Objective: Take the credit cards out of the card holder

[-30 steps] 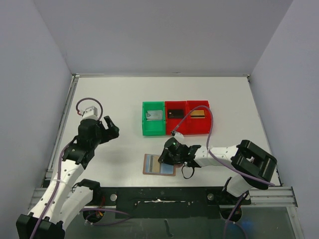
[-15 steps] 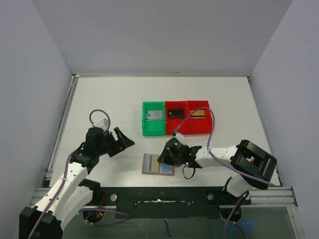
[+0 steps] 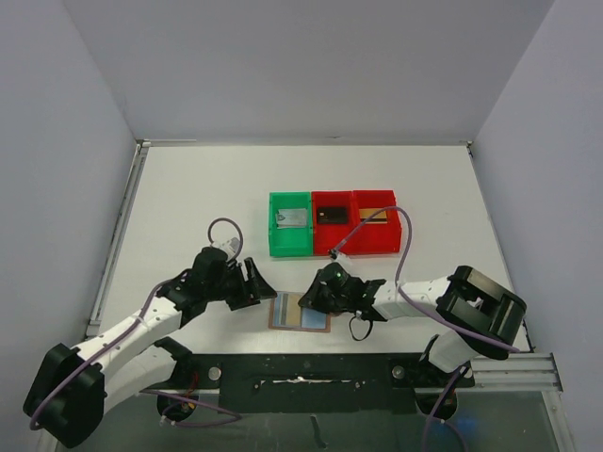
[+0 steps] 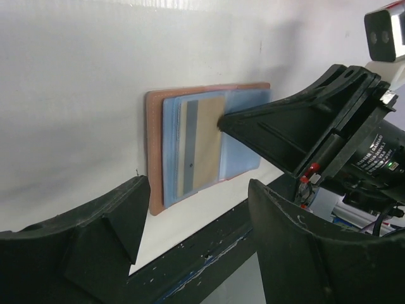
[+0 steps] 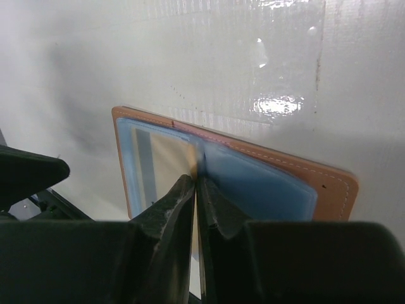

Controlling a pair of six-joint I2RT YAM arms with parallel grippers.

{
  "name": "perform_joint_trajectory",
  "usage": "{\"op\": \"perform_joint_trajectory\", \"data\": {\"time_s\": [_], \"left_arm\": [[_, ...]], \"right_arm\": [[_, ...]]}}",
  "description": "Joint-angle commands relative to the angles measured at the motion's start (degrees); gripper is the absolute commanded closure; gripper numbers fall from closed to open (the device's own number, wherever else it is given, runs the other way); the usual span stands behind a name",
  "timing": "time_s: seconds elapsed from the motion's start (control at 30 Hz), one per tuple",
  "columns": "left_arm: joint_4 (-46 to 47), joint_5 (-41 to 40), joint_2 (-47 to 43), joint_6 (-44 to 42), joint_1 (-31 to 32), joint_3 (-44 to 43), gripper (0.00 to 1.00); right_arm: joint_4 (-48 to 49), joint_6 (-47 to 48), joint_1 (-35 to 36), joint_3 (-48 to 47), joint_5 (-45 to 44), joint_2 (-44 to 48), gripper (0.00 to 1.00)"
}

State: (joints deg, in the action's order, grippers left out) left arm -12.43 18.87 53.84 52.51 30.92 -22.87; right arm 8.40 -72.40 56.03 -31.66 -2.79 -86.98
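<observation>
Where the two arms meet near the front edge of the white table (image 3: 188, 188), a flat brown leather bifold card holder (image 3: 287, 316) lies open, its blue-grey inner pockets facing up. One thin tan card with a grey stripe (image 4: 201, 142) sits in the holder's left-hand pocket, with most of its face showing.

From the right, the right gripper (image 5: 196, 180) reaches down onto the holder. Its two black fingers are pressed almost together, and their tips rest at the card's inner edge, beside the centre fold. I cannot tell whether that edge is pinched between them.

From the left, the left gripper (image 3: 256, 285) sits low, just beside the holder's left edge and not touching it. Its jaws are spread wide and point towards the holder, with nothing between them.

Further back on the table, well apart from the holder, three small plastic bins stand touching in a row. The green bin (image 3: 290, 250) on the left holds a silver-grey card (image 3: 292, 218). The middle red bin (image 3: 332, 250) holds a black card (image 3: 330, 214). The right red bin (image 3: 375, 250) holds a gold-tan card (image 3: 374, 214).
</observation>
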Motion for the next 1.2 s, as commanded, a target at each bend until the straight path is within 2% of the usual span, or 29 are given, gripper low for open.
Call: {"op": "perform_joint_trajectory", "data": {"time_s": [0.0, 0.23, 0.57, 0.8, 0.97, 1.07, 1.17], "left_arm": [[6.86, -0.76, 3.20, 0.90, 2.84, -0.89, 0.39], [8.65, -2.04, 8.67, 0.70, 6.43, -2.13, 0.44], [10.81, -3.62, 9.68, 2.02, 8.88, -2.01, 0.49], [13.42, -2.75, 11.56, 1.86, 9.97, -2.55, 0.55], [15.72, -3.09, 13.74, 1.65, 11.07, -3.10, 0.56], [15.87, -3.69, 15.31, 1.43, 11.18, -3.56, 0.56], [14.05, -5.32, 15.08, 0.98, 11.64, -4.61, 0.59]], "right_arm": [[2.04, -1.24, -0.86, 4.26, 0.94, -0.32, 0.92], [11.56, -3.43, -3.17, 10.37, 4.83, -0.10, 0.92], [28.62, -5.95, -6.07, 17.76, 10.38, -2.03, 0.94], [30.70, -5.99, -6.27, 17.76, 11.40, -3.88, 0.94], [28.47, -6.09, -6.47, 17.54, 10.59, -3.66, 0.94], [25.38, -5.54, -6.50, 16.76, 9.82, -2.73, 0.92], [16.92, -3.05, -5.91, 13.69, 7.86, -0.58, 0.86]]}}
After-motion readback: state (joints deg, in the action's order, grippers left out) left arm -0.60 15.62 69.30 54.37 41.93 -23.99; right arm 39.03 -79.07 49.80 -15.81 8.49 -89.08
